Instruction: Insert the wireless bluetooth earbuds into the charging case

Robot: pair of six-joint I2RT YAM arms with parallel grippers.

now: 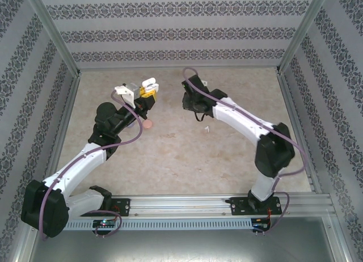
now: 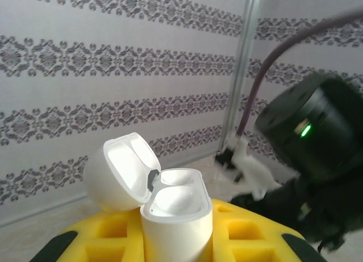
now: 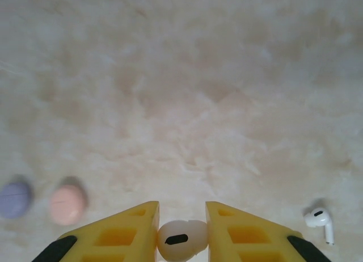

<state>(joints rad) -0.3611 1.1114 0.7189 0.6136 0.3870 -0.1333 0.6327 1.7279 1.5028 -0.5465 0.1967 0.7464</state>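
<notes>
while the right claw [image 3: 181, 216] was squeezed shut on it, one white earbud [image 3: 181, 239] sat snug between the two yellow fingers [image 3: 122, 233]. its dark oval spot faced the camera. a second white earbud [image 3: 319, 221] lay on the table [image 3: 181, 103] off to the right of that claw. it touched nothing, and its little stem pointed down in the wrist view. from above, it was a tiny white speck just under the right arm [image 1: 244, 117].

the white charging case [image 2: 176, 216] was in the left claw [image 2: 176, 231], which was clamped tight on its sides. the case stood up straight between that claw's yellow pads. its lid [image 2: 122, 171] was flipped open and leaned back to the left. the hollow part inside looked white, and i could not tell if a bud was in there. from above, the case was held up over the far half of the table, near the dark end of the right arm, with a gap between them.

a pink round thing [image 3: 68, 204] and a purple round thing [image 3: 15, 198] lay side by side on the table, left of the right claw. both were too blurry to say more. walls [image 2: 113, 63] with grey flower stripes stood around the table.
</notes>
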